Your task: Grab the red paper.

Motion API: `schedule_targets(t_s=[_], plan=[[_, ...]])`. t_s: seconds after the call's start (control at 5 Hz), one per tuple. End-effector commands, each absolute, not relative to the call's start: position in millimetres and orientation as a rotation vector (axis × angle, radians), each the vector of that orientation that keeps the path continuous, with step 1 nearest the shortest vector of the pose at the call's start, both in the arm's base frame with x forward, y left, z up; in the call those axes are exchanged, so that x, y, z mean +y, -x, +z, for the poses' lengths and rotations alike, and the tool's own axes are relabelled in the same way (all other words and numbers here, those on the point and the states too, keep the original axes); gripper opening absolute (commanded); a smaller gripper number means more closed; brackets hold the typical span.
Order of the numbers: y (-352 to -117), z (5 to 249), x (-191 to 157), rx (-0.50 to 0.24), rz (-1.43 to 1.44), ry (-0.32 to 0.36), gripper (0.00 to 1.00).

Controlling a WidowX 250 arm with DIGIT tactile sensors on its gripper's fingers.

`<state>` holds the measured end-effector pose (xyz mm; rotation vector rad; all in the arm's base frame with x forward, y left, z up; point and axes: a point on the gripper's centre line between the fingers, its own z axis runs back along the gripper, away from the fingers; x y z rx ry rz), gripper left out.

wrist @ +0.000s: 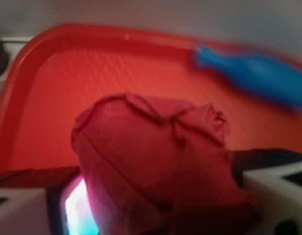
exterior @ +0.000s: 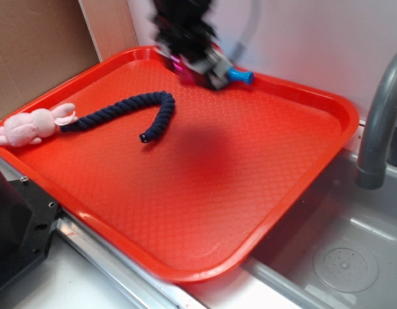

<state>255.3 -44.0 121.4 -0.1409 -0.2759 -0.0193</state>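
You see the blurred black robot arm as a dark, bulky mass with uneven outlines. A pale grey cable curves down beside it. At its lower end the black-and-grey gripper shows a magenta glow. In the wrist view, the white blocky fingers have black edges, and a pink-cyan light shines between them.

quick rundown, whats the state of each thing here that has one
red paper: crumpled into a ball, sitting between the gripper fingers
gripper: low over the tray's far edge, blurred; closed on the red paper
blue bottle toy: lying on its side by the far rim
navy rope: limp, curved on the tray, loose end free
pink plush bunny: lying at the tray's left rim
red tray: flat, partly overhanging the sink
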Motion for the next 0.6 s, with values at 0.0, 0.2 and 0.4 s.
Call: schedule_targets(t_s=[0.0, 0.2, 0.4], plan=[[-182, 228, -4, -0.251, 0.199, 0.163, 0.00], [-179, 234, -11, -0.142, 0.289, 0.133, 0.00], [-186, 222, -26, -0.124, 0.279, 0.047, 0.00]])
